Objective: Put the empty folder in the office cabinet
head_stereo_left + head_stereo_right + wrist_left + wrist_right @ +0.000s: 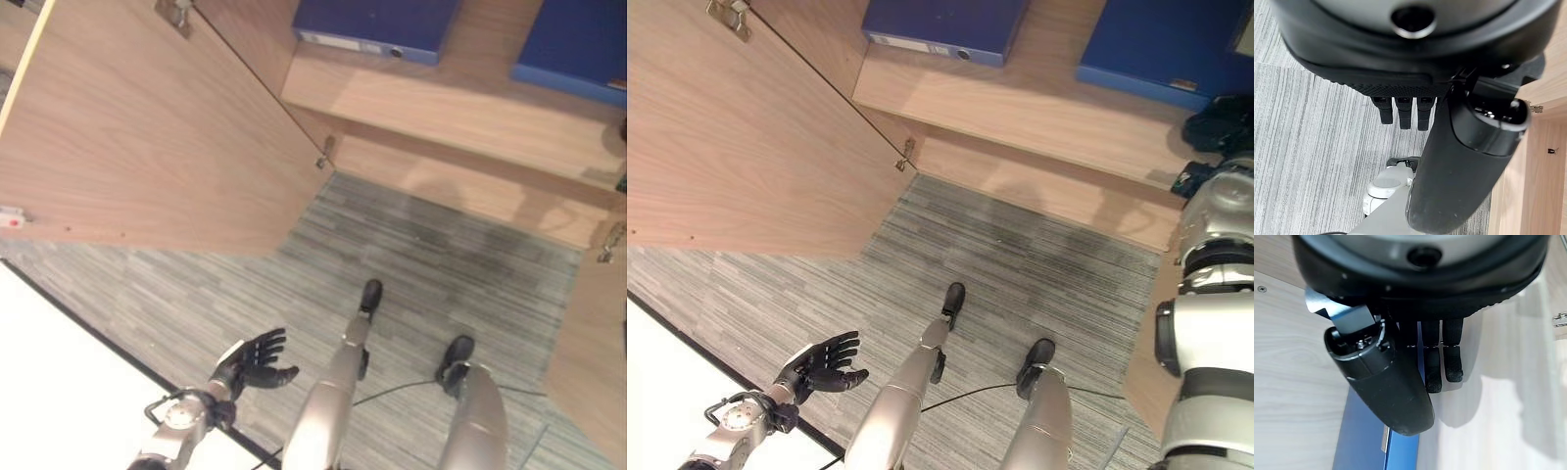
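Note:
Two blue folders lie flat on the wooden cabinet shelf (441,98): one at the left (377,24) and one at the right (1156,44). My right hand (1215,122) is raised at the shelf's right end, just beside the right folder. In the right wrist view its fingers (1442,357) are curled closed over the pale shelf board and hold nothing, with a blue folder (1361,440) lying past the thumb. My left hand (253,360) hangs low over the carpet, fingers spread and empty.
The cabinet's left door (147,127) stands wide open and reaches far out over the grey carpet (441,264). The right door (593,343) is open at the right edge. A white surface (49,392) fills the lower left corner.

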Controlling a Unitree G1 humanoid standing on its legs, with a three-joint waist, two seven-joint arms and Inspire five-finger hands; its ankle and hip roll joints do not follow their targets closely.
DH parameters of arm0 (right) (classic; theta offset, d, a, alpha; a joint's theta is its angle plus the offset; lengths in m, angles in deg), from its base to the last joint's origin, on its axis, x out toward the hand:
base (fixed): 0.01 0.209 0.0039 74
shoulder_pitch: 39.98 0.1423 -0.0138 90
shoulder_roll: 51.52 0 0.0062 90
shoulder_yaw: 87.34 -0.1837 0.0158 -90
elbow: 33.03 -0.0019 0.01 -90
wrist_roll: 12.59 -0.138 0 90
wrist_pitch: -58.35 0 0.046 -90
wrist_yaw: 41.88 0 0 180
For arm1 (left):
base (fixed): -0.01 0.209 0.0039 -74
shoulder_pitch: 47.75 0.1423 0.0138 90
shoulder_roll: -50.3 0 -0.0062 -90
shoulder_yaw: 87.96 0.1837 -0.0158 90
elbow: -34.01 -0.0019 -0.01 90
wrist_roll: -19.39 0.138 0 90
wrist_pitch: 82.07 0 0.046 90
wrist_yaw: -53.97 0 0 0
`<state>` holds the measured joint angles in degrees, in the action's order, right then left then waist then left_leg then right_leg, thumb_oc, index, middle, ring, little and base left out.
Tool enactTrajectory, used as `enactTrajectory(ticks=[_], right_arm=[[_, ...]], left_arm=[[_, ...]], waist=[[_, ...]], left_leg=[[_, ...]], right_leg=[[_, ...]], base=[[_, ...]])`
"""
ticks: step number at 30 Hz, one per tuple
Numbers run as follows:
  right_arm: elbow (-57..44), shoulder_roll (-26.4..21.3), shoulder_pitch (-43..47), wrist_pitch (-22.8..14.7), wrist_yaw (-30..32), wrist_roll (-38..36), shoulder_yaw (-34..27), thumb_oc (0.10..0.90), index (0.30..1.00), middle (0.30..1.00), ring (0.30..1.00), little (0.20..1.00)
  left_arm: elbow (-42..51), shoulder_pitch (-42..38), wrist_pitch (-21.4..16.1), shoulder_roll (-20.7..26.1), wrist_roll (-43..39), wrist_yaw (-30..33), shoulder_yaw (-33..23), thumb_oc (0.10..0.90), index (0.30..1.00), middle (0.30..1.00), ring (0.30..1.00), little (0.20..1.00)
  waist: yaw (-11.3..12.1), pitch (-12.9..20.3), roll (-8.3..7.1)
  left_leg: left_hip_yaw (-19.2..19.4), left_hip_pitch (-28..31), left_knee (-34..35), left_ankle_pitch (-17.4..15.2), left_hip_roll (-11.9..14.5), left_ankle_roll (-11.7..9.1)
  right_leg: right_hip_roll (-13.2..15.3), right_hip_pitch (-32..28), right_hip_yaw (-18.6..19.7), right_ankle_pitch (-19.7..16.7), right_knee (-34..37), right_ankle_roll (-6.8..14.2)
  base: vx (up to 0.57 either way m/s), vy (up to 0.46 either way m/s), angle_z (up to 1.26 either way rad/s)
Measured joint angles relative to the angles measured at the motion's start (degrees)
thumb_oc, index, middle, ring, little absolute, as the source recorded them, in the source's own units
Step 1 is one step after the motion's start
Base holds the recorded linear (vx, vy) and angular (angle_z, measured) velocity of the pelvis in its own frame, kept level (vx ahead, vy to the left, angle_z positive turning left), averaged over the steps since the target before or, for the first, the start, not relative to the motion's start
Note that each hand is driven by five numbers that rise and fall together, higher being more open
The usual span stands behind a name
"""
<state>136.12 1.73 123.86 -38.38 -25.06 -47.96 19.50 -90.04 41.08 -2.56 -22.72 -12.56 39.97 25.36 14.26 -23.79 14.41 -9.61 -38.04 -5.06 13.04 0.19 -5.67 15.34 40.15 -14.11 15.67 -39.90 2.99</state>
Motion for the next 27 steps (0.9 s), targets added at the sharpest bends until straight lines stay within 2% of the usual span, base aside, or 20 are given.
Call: enactTrajectory(ticks=[1,2,3,6,10,15,17,20,21,22,25,27], right_arm=[[0.34,-0.11,0.20,0.05,-0.02,-0.34,0.64,0.400,0.300,0.300,0.300,0.300],[0.58,-0.32,0.65,0.18,-0.02,-0.65,0.62,0.400,0.300,0.300,0.300,0.300],[1.41,-1.77,1.53,1.61,-0.30,-1.06,2.54,0.400,0.300,0.300,0.300,0.300],[2.52,-2.65,5.32,3.80,-1.11,-1.36,4.38,0.400,0.300,0.300,0.300,0.300],[2.35,-3.34,7.37,3.98,-1.36,-1.94,6.15,0.400,0.300,0.300,0.300,0.300],[1.97,-3.27,8.05,3.65,-1.11,-2.73,6.55,0.400,0.300,0.300,0.300,0.300],[2.05,-3.15,7.95,3.53,-0.57,-3.85,6.35,0.400,0.300,0.300,0.300,0.300],[0.52,-1.67,5.60,2.48,-0.03,-4.86,4.45,0.400,0.300,0.300,0.300,0.300],[0.52,-1.67,5.60,2.48,-0.03,-4.86,4.45,0.400,0.300,0.300,0.300,0.300],[-2.80,-0.67,1.33,1.52,-0.23,-6.48,1.51,0.400,0.300,0.300,0.300,0.300],[-6.88,2.23,-3.52,-0.55,-0.28,-8.34,-2.63,0.400,0.300,0.300,0.300,0.300],[-9.16,5.29,-7.26,-1.28,-0.95,-9.00,-4.73,0.400,0.300,0.300,0.300,0.300]], left_arm=[[-0.05,0.02,0.13,0.20,-0.33,-0.16,0.04,0.800,0.900,0.900,0.900,0.900],[0.18,0.10,0.18,0.40,-0.71,-0.33,0.06,0.800,0.900,0.900,0.900,0.900],[1.34,0.24,0.21,0.58,-1.60,-0.37,0.06,0.800,0.900,0.900,0.900,0.900],[3.77,2.11,-0.14,2.03,-1.72,-1.02,-0.16,0.800,0.900,0.900,0.900,0.900],[3.78,2.35,0.02,2.11,-1.74,-1.79,-0.18,0.800,0.900,0.900,0.900,0.900],[4.16,2.35,0.10,2.00,-1.73,-1.93,-0.19,0.800,0.900,0.900,0.900,0.900],[3.99,2.25,0.18,1.69,-1.72,-1.97,-0.02,0.800,0.900,0.900,0.900,0.900],[2.74,2.41,0.33,1.37,-1.72,-2.08,-0.08,0.800,0.900,0.900,0.900,0.900],[2.74,2.41,0.33,1.37,-1.72,-2.08,-0.08,0.800,0.900,0.900,0.900,0.900],[1.77,2.30,0.47,1.32,-1.73,-2.08,-0.12,0.800,0.900,0.900,0.900,0.900],[0.17,2.28,0.37,0.50,-1.76,-2.06,-1.05,0.800,0.900,0.900,0.900,0.900],[-1.42,1.84,0.33,0.01,-2.17,-1.63,-1.87,0.800,0.900,0.900,0.900,0.900]], waist=[[-0.12,-0.01,-0.02],[-0.29,0.04,0.06],[-0.23,0.08,0.11],[-0.32,0.42,0.56],[-0.44,1.48,2.00],[-0.33,1.74,2.35],[-0.09,1.95,2.63],[-0.18,2.35,3.10],[-0.18,2.35,3.10],[-0.69,2.31,3.03],[-1.62,2.33,2.50],[-2.09,2.51,0.91]], left_leg=[[0.17,-0.18,0.01,0.94,-0.38,0.11],[0.28,-0.09,0.12,-0.29,-0.50,0.13],[1.14,0.08,0.36,-0.06,-0.99,0.22],[1.56,0.07,2.55,0.32,-1.33,0.67],[1.72,-0.96,3.83,0.72,-1.37,0.83],[1.48,-0.96,5.51,0.78,-1.28,0.84],[1.12,-0.86,4.99,0.99,-1.03,0.69],[1.19,-0.53,4.43,2.56,-0.08,0.84],[1.19,-0.53,4.43,2.56,-0.08,0.84],[1.12,0.33,3.93,2.77,0.66,0.90],[0.84,1.64,3.30,2.69,1.22,1.05],[0.92,2.21,3.11,2.53,1.79,0.84]], right_leg=[[0.48,0.34,0.08,-0.39,-0.20,-0.21],[0.70,0.43,0.27,0.57,-1.07,0.10],[1.85,1.04,0.48,1.73,-2.44,0.78],[2.12,2.67,1.53,1.11,-2.48,0.06],[1.96,4.51,2.20,0.52,-2.41,0.13],[1.67,5.32,2.36,-0.61,-1.99,-0.03],[1.41,4.97,2.12,0.03,-2.53,0.58],[0.61,3.84,1.49,-0.68,-1.64,-0.25],[0.61,3.84,1.49,-0.68,-1.64,-0.25],[-0.23,1.97,0.77,-0.77,-0.53,-0.31],[-0.96,-0.61,0.03,-0.82,0.90,-0.36],[-1.63,-1.72,-0.23,-0.97,1.88,-0.49]], base=[[0.01,0.018,0.10],[0.04,0.034,0.18],[0.14,-0.016,0.22],[0.03,0.030,0.00],[0.04,0.022,-0.06],[-0.02,-0.002,-0.01],[-0.05,0.000,0.03],[-0.04,-0.016,-0.05],[0.00,-0.039,-0.08],[0.00,-0.032,-0.03],[0.00,-0.020,-0.02],[0.01,-0.030,-0.07]])
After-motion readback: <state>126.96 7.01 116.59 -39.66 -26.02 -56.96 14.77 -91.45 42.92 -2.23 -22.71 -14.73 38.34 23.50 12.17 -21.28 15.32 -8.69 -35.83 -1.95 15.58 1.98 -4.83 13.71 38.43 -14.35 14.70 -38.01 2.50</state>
